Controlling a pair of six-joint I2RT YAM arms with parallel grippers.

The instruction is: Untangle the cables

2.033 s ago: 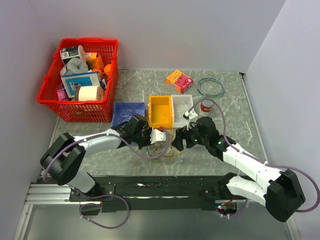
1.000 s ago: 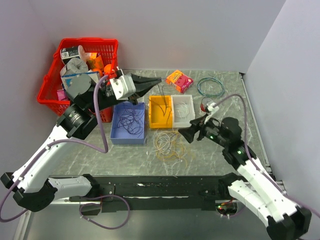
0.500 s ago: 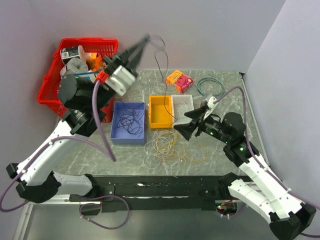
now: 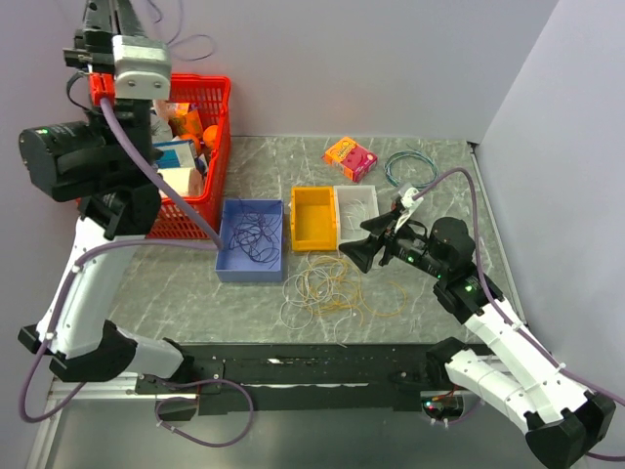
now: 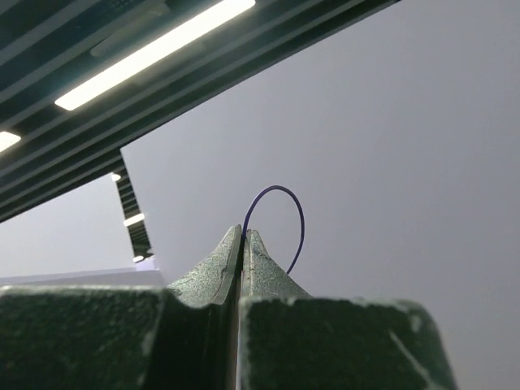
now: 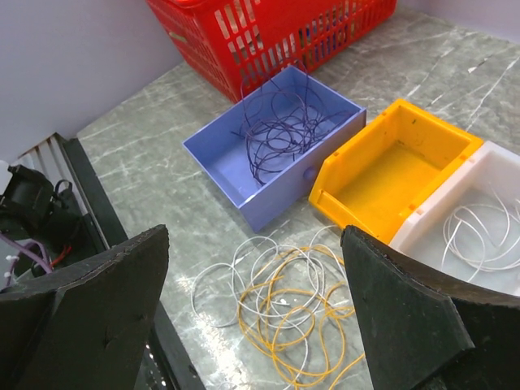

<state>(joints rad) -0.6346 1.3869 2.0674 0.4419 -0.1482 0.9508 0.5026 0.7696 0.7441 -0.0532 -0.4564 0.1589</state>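
A loose tangle of white and yellow-orange cables [image 4: 327, 288] lies on the table in front of the bins, also under my right wrist as cables [image 6: 301, 305]. Dark purple cables [image 4: 252, 237] fill the blue bin [image 4: 227, 269]. White cables [image 6: 479, 236] rest in the white bin [image 4: 373, 195]. My right gripper [image 4: 363, 252] hovers open just right of the tangle, its fingers [image 6: 97, 317] wide apart and empty. My left gripper [image 5: 244, 231] is raised high at the far left, shut on a thin purple cable [image 5: 286, 195] that loops above its tips; its tips leave the top view.
A yellow bin [image 4: 313, 239] stands empty between the blue and white bins. A red basket [image 4: 217, 147] full of items sits at the back left under the raised left arm. An orange packet [image 4: 350, 156] and a teal wire ring [image 4: 411, 170] lie at the back.
The left arm has swung up and to the left, carrying the purple cable from over the bins to above the red basket. The right gripper has risen.
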